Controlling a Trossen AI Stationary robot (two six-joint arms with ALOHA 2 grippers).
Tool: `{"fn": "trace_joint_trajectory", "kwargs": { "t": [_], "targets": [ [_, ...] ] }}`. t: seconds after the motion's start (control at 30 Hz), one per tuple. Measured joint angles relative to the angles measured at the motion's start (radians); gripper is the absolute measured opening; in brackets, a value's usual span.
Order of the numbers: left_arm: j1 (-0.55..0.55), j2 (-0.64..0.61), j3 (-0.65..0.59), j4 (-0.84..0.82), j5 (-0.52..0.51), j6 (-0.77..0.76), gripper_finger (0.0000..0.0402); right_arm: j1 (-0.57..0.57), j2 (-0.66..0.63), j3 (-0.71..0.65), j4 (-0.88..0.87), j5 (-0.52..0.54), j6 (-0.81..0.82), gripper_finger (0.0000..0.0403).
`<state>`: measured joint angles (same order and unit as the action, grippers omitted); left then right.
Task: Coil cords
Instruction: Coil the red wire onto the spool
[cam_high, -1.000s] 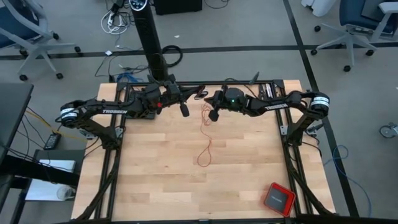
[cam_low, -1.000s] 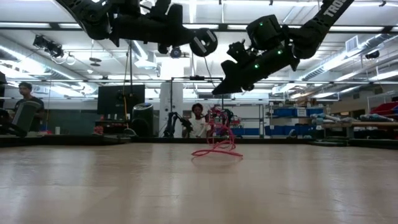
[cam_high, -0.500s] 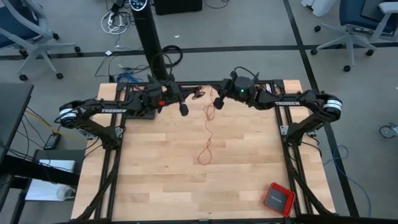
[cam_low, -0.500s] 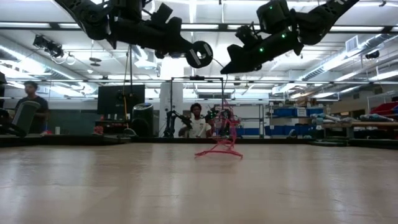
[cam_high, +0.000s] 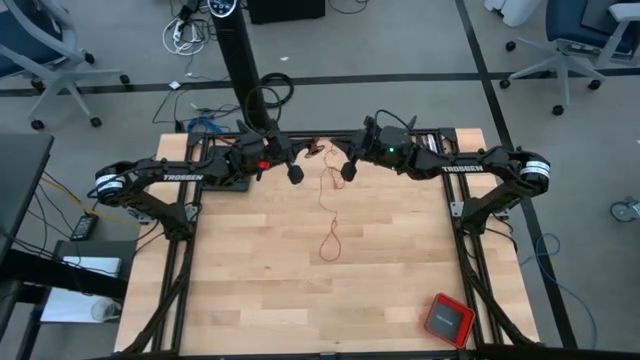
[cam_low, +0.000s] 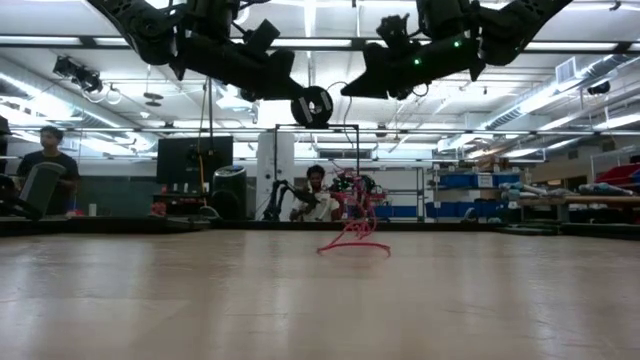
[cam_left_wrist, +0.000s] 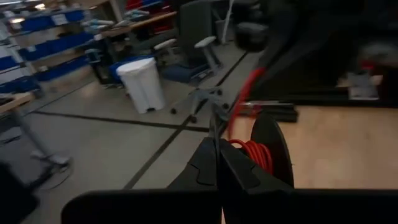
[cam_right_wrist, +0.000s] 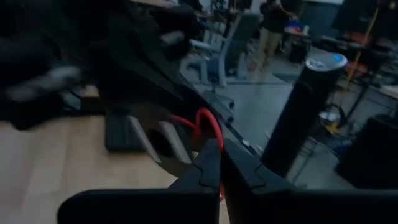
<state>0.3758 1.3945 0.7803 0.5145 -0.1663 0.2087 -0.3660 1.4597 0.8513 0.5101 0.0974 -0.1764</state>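
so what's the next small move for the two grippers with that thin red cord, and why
Probably carry the right gripper around the left gripper for another wrap. The right is shut on the thin red cord, the left on a black spool, a few turns sit at the left fingers, and a long tail hangs onto the wooden table.

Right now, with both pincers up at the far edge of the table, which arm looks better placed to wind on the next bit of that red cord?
Probably the right. Its pincer is shut on the red cord, which hangs to the table. The left pincer is shut on a black spool wound with red cord.
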Motion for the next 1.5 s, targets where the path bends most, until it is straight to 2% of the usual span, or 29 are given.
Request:
{"fn": "trace_joint_trajectory", "kwargs": {
  "t": [0.17,0.33,0.6,0.8,0.97,1.3,1.5],
  "targets": [
    [-0.001,0.0,0.0,-0.004,-0.031,0.017,0.0,0.026,0.0,0.019,-0.019,0.013,0.001,0.0002],
    [-0.001,0.02,0.0,0.025,-0.031,-0.005,0.0,0.052,0.01,0.034,0.041,-0.044,0.042,0.0002],
    [-0.004,0.116,0.0,0.217,-0.047,-0.132,0.0,0.072,0.011,0.034,0.068,-0.054,0.08,0.0002],
    [-0.003,0.144,0.0,0.334,-0.054,-0.189,0.0,0.072,0.012,0.034,0.044,-0.067,0.104,0.0001],
    [-0.004,0.144,0.0,0.385,-0.053,-0.254,0.0,0.078,0.061,0.038,0.075,-0.071,0.122,0.0001],
    [-0.005,0.148,-0.002,0.375,-0.076,-0.362,0.0,0.08,0.216,0.085,0.164,-0.112,0.125,0.0002],
    [-0.004,0.146,0.0,0.375,-0.052,-0.374,0.0,0.083,0.24,0.1,0.124,-0.14,0.119,0.0002]
  ]
}}
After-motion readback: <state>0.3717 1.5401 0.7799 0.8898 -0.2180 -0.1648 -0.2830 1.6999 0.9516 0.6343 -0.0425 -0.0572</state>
